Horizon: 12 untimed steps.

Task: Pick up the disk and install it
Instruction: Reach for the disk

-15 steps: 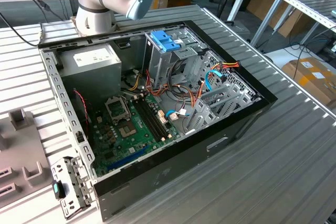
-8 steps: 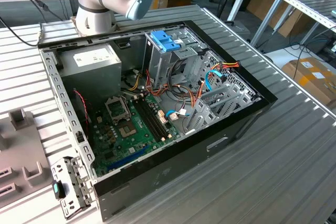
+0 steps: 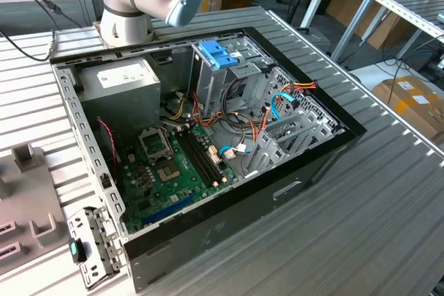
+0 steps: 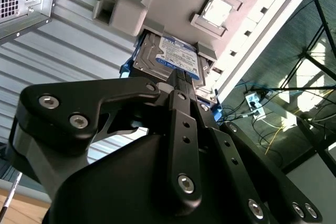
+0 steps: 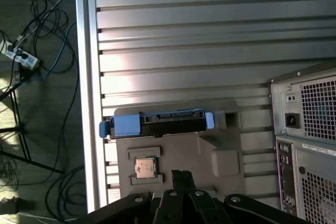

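Hovering near the disk (image 4: pixel 170 59) propped in a grey holder (image 4: pixel 126 11), the gripper (image 4: pixel 179 83) keeps its jaws shut on nothing.

Metal, plastic and paint finishes at the bench

The flat rectangular disk (image 4: pixel 168 56) has a bare silvery metal shell, a glossy blue-and-white paper label and a smooth light-blue plastic rail. The grey moulded plastic holder (image 5: pixel 178 153) looks matt. The ribbed aluminium table (image 5: pixel 184 40) has a satin sheen. The black sheet-metal computer case (image 3: pixel 229 230) is matt-painted.
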Tool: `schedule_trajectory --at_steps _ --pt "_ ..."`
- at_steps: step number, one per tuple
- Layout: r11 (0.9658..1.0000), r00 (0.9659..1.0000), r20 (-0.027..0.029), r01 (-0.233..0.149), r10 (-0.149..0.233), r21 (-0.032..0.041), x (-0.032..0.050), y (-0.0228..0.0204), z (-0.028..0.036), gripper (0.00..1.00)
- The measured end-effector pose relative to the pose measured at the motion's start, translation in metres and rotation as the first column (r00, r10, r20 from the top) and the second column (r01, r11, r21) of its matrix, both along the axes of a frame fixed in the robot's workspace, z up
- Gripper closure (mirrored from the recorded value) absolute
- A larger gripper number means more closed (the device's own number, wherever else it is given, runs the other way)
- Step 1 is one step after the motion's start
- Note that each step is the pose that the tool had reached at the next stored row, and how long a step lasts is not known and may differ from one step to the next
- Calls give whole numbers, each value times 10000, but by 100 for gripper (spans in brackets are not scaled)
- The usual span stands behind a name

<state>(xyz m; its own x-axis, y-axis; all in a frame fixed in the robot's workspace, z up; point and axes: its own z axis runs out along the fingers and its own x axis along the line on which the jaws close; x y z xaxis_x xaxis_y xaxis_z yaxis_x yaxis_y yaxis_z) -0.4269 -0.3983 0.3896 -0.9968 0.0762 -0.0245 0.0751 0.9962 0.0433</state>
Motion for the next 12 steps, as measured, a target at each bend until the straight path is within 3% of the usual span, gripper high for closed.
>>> schedule_trajectory --at_steps 2,4,7,12 --pt "10000 10000 0 0 0 0 -21 3 -2 89" --pt "10000 10000 0 1 -1 0 -39 35 -3 89" --pt "10000 10000 0 0 0 0 -69 128 -10 89" --pt "10000 10000 -18 0 0 -1 -107 224 -45 89"
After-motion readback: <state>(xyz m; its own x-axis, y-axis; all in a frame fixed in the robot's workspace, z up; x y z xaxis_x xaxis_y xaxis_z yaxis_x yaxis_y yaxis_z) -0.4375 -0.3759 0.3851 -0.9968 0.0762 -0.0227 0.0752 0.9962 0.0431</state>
